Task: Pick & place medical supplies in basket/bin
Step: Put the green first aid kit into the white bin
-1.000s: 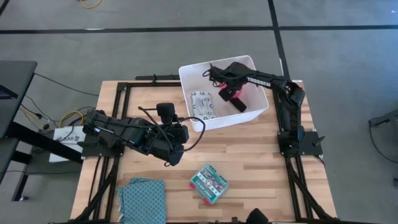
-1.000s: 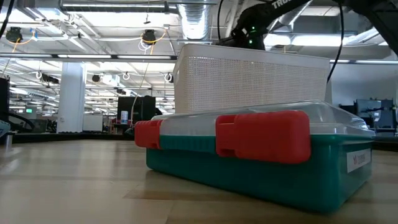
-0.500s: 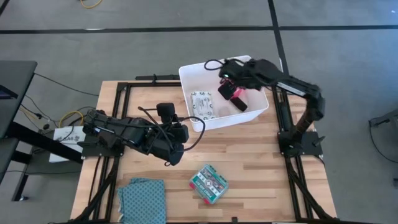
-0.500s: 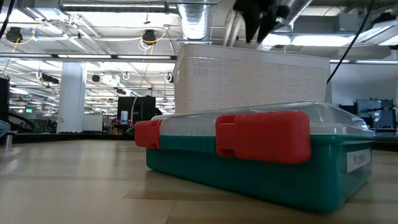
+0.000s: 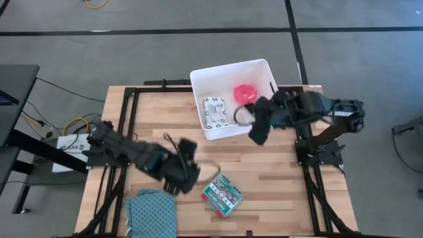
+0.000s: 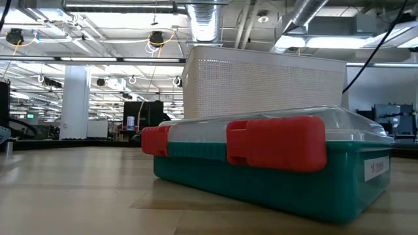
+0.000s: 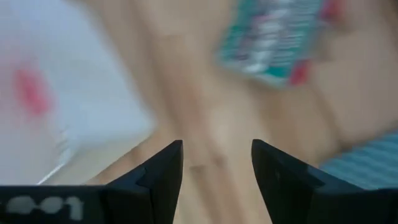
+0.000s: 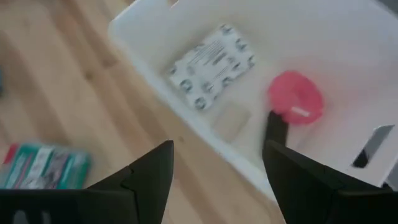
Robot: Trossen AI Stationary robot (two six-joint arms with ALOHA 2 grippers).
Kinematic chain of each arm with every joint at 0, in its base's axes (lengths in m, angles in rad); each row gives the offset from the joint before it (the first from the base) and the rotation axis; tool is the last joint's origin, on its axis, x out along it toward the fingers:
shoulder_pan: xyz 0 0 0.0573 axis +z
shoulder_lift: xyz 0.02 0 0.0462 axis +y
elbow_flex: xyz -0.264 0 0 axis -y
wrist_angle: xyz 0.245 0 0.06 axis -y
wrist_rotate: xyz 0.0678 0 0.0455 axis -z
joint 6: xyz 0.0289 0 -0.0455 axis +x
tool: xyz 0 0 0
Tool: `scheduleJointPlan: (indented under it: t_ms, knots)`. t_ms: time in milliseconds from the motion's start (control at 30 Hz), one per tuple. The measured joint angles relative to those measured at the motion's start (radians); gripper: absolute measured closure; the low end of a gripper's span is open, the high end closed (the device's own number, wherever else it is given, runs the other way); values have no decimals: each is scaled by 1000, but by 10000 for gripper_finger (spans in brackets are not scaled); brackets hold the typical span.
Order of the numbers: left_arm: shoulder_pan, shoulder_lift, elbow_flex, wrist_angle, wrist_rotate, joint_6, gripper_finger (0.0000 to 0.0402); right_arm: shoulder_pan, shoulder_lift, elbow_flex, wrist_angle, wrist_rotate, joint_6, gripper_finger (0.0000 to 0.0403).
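The white bin (image 5: 264, 69) stands at the table's far middle. In it lie the flat white patterned packet (image 5: 215, 111) and the pink-red disc (image 5: 246, 93). The right wrist view shows the packet (image 8: 211, 65), the disc (image 8: 295, 102) and a small black piece (image 8: 277, 127) on the bin's floor. The green-and-red pack (image 5: 222, 195) lies flat on the table near the near edge. My right gripper (image 5: 255, 137) is open above the bin's near right corner. My left gripper (image 5: 193, 177) is open just left of the pack, which shows ahead of it (image 7: 280, 37).
A folded teal cloth (image 5: 151, 208) lies at the near left of the table, close to my left arm. In the low view the pack (image 6: 274, 163) fills the foreground with the bin (image 6: 261, 85) behind it. Bare wood lies between the bin and the pack.
My right gripper has risen out of the bin and drawn back toward the table's near side, over the bin's near right corner. The pink-red disc stays on the bin's floor. My left gripper has swung toward the near edge, closer to the green-and-red pack.
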Motion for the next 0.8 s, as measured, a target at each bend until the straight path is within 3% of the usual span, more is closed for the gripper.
scheduleJointPlan:
  t_ms: [133, 367, 600, 800]
  knots:
    - [-58, 1, -163, 180, 125, 87, 219, 102, 19, -2, 1, 0, 16, 163]
    - [-125, 2, -390, 557, 152, 152, 219, 207, 70, -1, 0, 5, -4, 163]
    - [-121, 2, -608, 974, 178, 124, 219, 224, 114, -2, 0, 8, -43, 163]
    - [-106, 5, -735, 1236, 227, 110, 221, 215, 126, -2, 1, 12, -56, 163]
